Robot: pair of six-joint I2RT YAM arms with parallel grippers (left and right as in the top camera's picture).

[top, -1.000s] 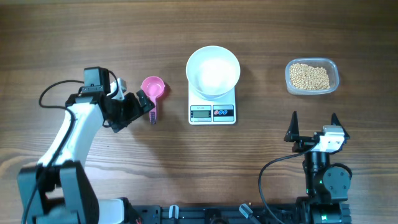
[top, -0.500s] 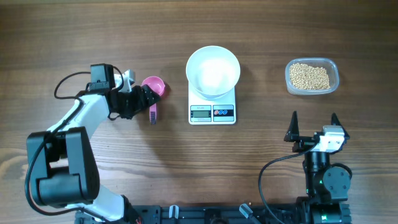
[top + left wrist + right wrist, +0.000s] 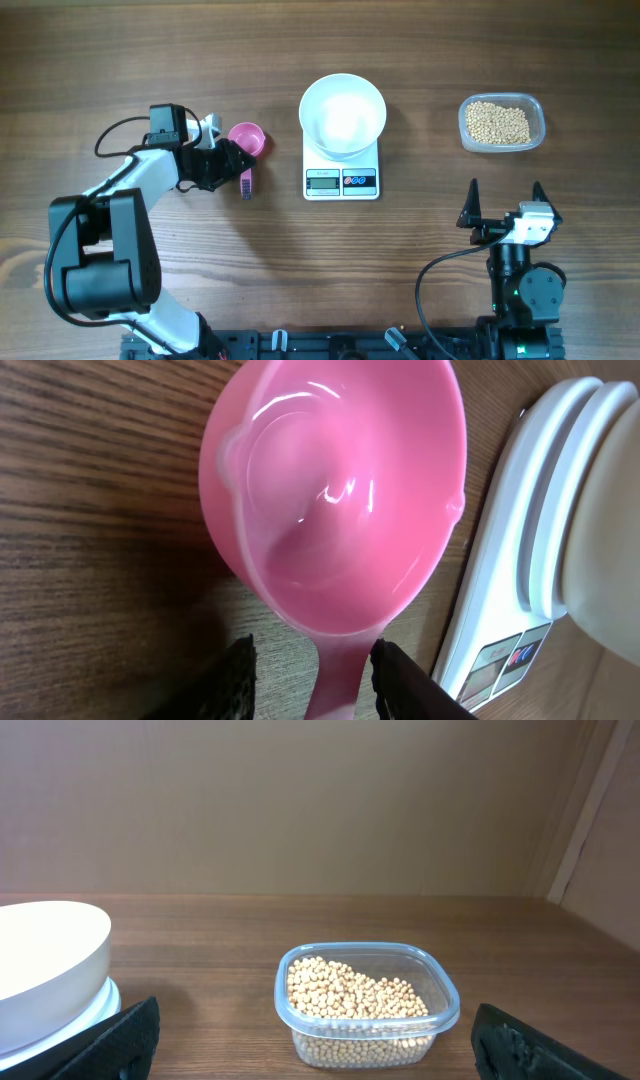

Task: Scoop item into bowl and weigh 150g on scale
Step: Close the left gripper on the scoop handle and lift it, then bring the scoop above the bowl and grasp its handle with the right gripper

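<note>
**Left out, right folded**

Our left arm (image 3: 125, 185) reaches rightward; our left claw (image 3: 234, 164) hangs low, fingers narrowly apart. Our right arm (image 3: 520, 275) sits folded at the near side, our right claw (image 3: 505, 190) pointing far, spread wide.

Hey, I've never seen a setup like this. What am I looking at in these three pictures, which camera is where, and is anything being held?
These are two robot arms at a wooden table, each ending in a two-finger gripper. One picture looks straight down from above. The other two come from small cameras on the wrists. On the table are a white bowl standing on a kitchen scale, a clear tub of beans, and a pink scoop. The left gripper has its fingers either side of the scoop's handle, with a gap on one side, so nothing looks gripped yet. The right gripper is wide open and empty, facing the tub.
</note>
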